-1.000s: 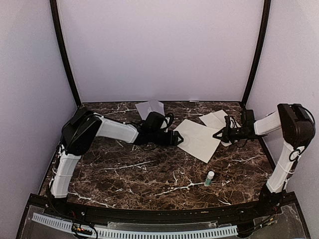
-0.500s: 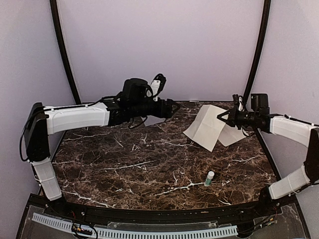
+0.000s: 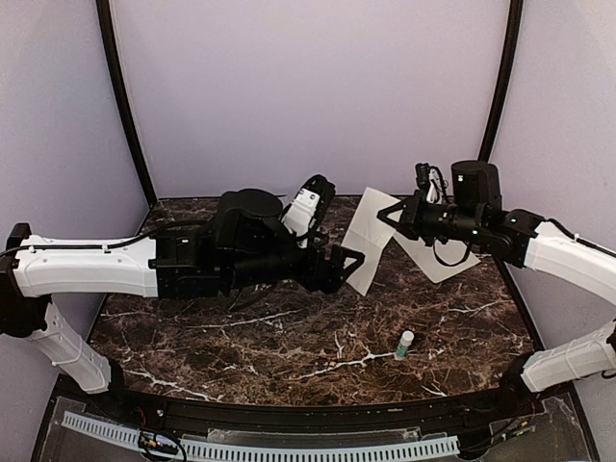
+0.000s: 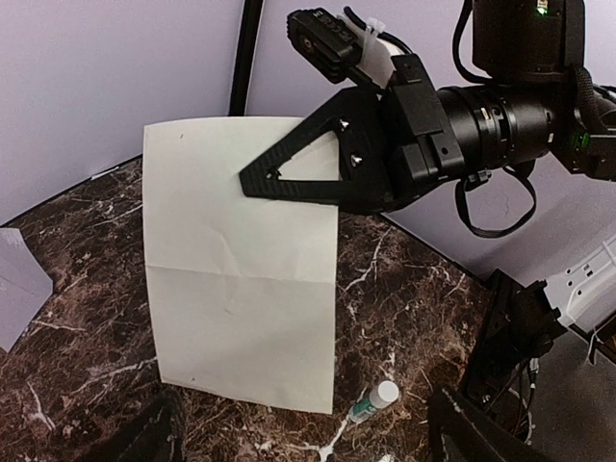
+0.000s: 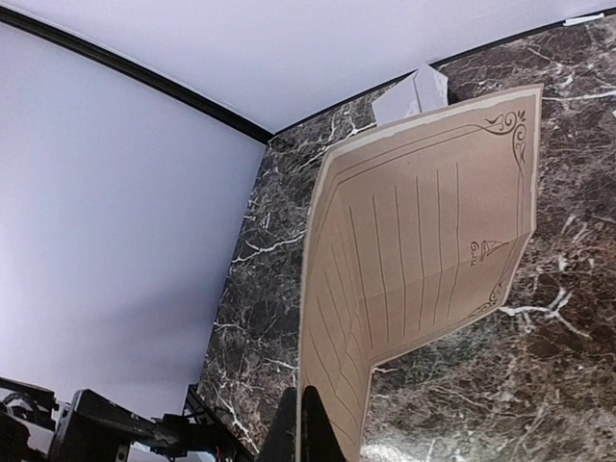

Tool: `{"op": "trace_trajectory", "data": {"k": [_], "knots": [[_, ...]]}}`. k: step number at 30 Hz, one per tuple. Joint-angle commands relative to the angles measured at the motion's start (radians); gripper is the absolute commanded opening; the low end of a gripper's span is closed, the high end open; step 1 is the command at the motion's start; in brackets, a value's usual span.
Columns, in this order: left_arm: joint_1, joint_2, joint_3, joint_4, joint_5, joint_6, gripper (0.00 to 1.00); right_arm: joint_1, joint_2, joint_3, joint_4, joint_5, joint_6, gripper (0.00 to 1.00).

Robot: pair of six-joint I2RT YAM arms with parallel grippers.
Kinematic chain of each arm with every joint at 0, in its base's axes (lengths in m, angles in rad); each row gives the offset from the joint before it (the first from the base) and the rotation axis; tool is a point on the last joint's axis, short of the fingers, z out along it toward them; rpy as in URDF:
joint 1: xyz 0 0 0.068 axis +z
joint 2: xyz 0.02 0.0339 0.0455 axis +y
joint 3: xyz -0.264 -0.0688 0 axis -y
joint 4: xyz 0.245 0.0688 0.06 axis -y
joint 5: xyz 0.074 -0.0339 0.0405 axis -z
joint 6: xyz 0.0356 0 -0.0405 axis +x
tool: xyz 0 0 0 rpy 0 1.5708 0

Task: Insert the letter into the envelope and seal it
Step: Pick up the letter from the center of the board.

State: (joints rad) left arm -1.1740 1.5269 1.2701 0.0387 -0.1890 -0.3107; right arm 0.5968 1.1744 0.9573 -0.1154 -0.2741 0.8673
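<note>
Right pincer [image 4: 255,179] is clamped on the top edge of the letter [image 4: 241,298]. The sheet hangs unfolded above the surface [image 3: 289,337], facing the left pincer [image 3: 346,262], whose fingers stand apart, apparently ready to take an edge.

You had a letter [image 4: 241,289] of matt cream paper, creased, tan on its printed face. Your table [image 3: 289,332] was dark marble-look stuff, smooth with a slight sheen. The right gripper [image 4: 252,178] looked like matt black plastic.
</note>
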Motion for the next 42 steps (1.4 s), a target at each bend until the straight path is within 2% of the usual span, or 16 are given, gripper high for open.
{"op": "trace_trajectory", "data": {"k": [1, 8, 11, 15, 21, 26, 29, 32, 37, 40, 42], "knots": [[-0.053, -0.097, -0.048, -0.033, -0.152, -0.048, 0.86, 0.147, 0.056, 0.096, -0.034, 0.231, 0.09, 0.0], [-0.116, -0.101, -0.079, -0.033, -0.212, -0.009, 0.89, 0.321, 0.142, 0.191, -0.1, 0.409, 0.179, 0.0], [-0.119, -0.076, -0.06, -0.097, -0.298, -0.028, 0.89, 0.364, 0.16, 0.203, -0.106, 0.464, 0.216, 0.0], [-0.12, -0.056, -0.07, -0.132, -0.393, -0.055, 0.91, 0.397, 0.179, 0.222, -0.113, 0.508, 0.249, 0.0], [-0.12, 0.0, -0.069, -0.111, -0.357, -0.058, 0.92, 0.413, 0.196, 0.25, -0.122, 0.536, 0.282, 0.0], [-0.12, 0.046, -0.038, -0.12, -0.414, -0.066, 0.91, 0.419, 0.197, 0.264, -0.143, 0.556, 0.294, 0.0], [-0.12, 0.069, -0.022, -0.129, -0.446, -0.059, 0.83, 0.424, 0.192, 0.259, -0.139, 0.561, 0.306, 0.0], [-0.119, 0.104, 0.007, -0.161, -0.5, -0.048, 0.68, 0.43, 0.192, 0.258, -0.139, 0.57, 0.312, 0.0], [-0.12, 0.133, 0.034, -0.193, -0.545, -0.025, 0.51, 0.435, 0.194, 0.254, -0.141, 0.582, 0.323, 0.0], [-0.121, 0.141, 0.046, -0.204, -0.567, -0.02, 0.35, 0.436, 0.19, 0.247, -0.142, 0.588, 0.331, 0.0], [-0.12, 0.141, 0.049, -0.206, -0.573, -0.017, 0.29, 0.435, 0.188, 0.243, -0.141, 0.591, 0.333, 0.0]]}}
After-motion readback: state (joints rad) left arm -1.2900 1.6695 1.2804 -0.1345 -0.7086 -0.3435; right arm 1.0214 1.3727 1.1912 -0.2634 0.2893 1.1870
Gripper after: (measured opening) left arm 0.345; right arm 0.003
